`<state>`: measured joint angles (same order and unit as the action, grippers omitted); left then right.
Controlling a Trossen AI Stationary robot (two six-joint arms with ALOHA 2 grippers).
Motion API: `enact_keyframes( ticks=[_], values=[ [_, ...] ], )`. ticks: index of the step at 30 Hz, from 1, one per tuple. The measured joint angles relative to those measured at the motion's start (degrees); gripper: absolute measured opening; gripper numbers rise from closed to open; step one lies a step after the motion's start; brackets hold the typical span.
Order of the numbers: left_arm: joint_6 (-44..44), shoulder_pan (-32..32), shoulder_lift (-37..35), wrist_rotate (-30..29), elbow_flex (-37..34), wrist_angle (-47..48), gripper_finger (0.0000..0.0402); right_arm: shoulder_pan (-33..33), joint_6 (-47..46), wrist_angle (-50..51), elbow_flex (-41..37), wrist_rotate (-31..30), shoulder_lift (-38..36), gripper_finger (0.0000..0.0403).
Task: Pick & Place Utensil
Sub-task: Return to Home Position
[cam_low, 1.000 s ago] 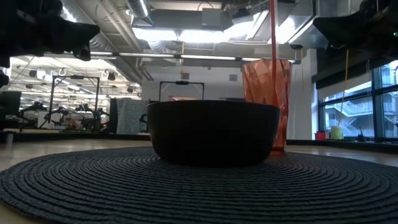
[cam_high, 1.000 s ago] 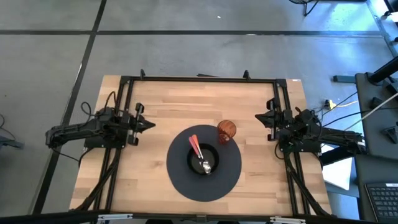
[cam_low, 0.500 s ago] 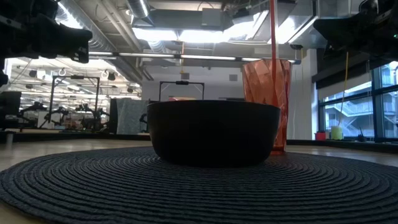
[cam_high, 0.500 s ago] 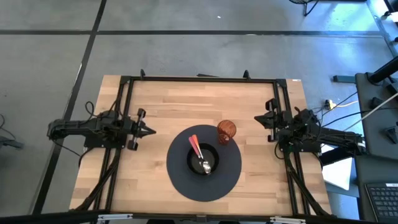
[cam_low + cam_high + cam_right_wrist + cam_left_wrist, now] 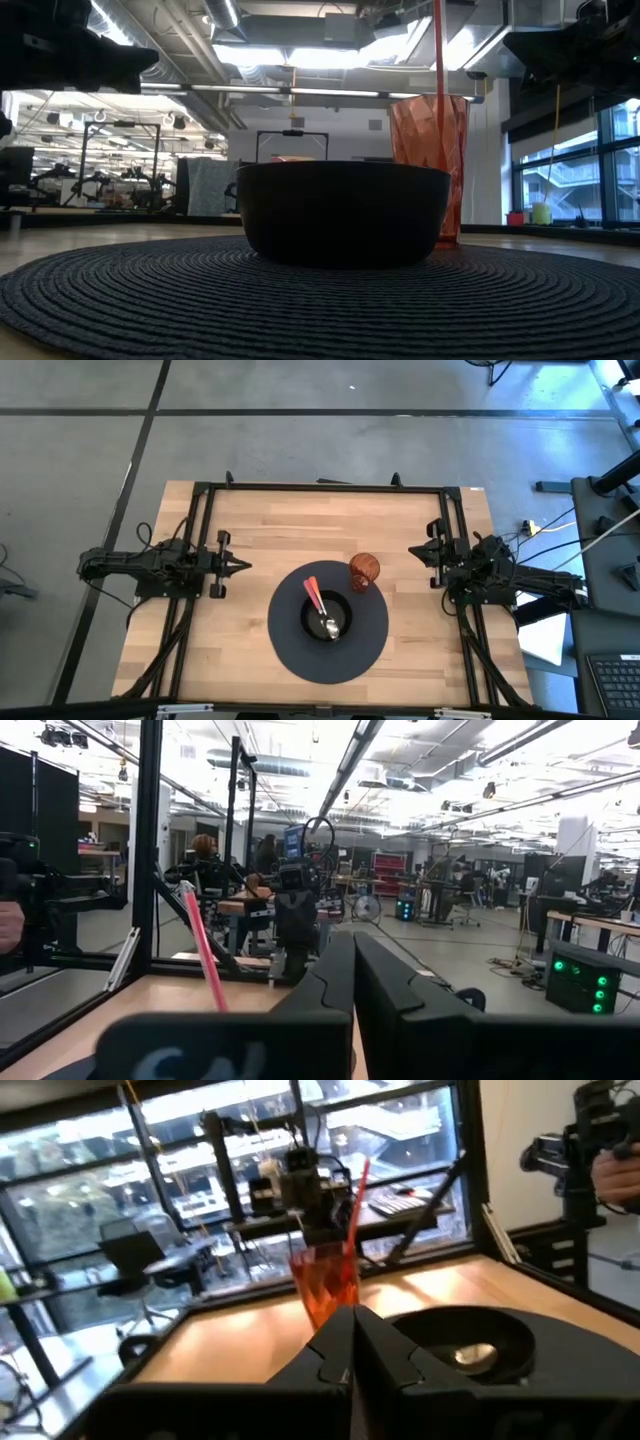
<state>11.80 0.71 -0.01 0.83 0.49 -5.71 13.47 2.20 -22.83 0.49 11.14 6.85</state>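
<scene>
A spoon with a red handle and a metal head lies in a black bowl. Its head is down inside and its handle leans on the far-left rim, sticking up past it. The bowl stands on a dark round woven mat, with an orange faceted cup beside it on the far right. My left gripper hovers shut left of the mat, pointing toward the cup. My right gripper hovers shut right of the cup. The left wrist view shows the cup, bowl and spoon head.
A black frame runs round the wooden table top along its far, left and right sides. Bare wood lies between each gripper and the mat. The room beyond holds desks and people, and a hand with a camera shows past the table.
My left arm has shifted: its gripper has moved slightly toward the table's near edge and turned a little about its wrist, staying shut. The spoon, bowl, cup and right arm have kept still.
</scene>
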Motion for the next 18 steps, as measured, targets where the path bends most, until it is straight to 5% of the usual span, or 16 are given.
enact_keyframes(
  ticks=[18],
  values=[
    [-5.1, -0.07, 0.0, -7.18, 0.0, 1.91, 0.0002, 0.0, -0.22, 2.58, 0.02, -0.42, 0.0, 0.0002]
  ],
)
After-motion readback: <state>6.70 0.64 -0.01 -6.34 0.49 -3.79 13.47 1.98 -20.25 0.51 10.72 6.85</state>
